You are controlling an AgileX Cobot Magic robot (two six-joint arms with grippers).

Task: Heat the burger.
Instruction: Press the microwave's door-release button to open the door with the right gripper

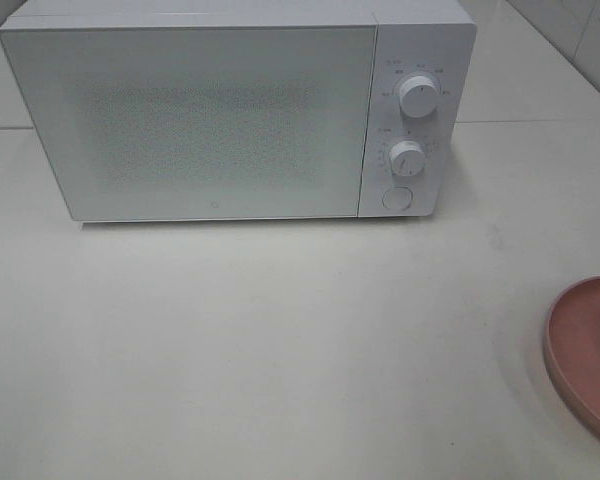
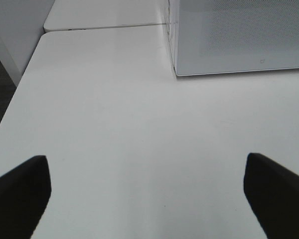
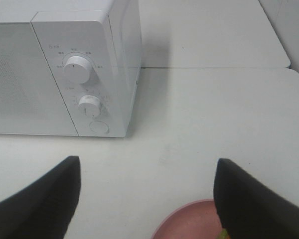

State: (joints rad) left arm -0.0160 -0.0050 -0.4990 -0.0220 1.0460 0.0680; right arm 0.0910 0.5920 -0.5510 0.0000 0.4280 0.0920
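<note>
The microwave (image 1: 210, 120) stands at the back of the counter (image 1: 280, 350) with its door (image 1: 190, 120) shut flat. By my reading the heating has not started, and the door has to be opened first. It is a boxy white cabinet with square corners. The door is a smooth pale panel with a fine dotted mesh across its middle. On the strip to the right of the door are two round ribbed white knobs, an upper knob (image 1: 417, 95) and a lower knob (image 1: 406, 157), with a flat round button (image 1: 396, 198) under them. That button is probably the door release.

In front of the microwave and off to its right, a round pink plate (image 1: 590, 350) with a low raised rim lies on the matte white counter, within easy reach of the right arm.

The burger cannot be made out clearly. In the right wrist view a yellow-green sliver (image 3: 222, 232) shows on the plate beside one finger, and it may be the lettuce. That would put the burger on the plate, mostly hidden.

The right gripper (image 3: 147, 164) hangs above the plate's near side, facing the knobs. Its dark fingers are spread wide and nothing is clamped between them. The left gripper (image 2: 145, 162) is in front of the microwave's left corner, over bare counter, with its fingers fully apart and empty. It looks parked there, ready to take the door.
</note>
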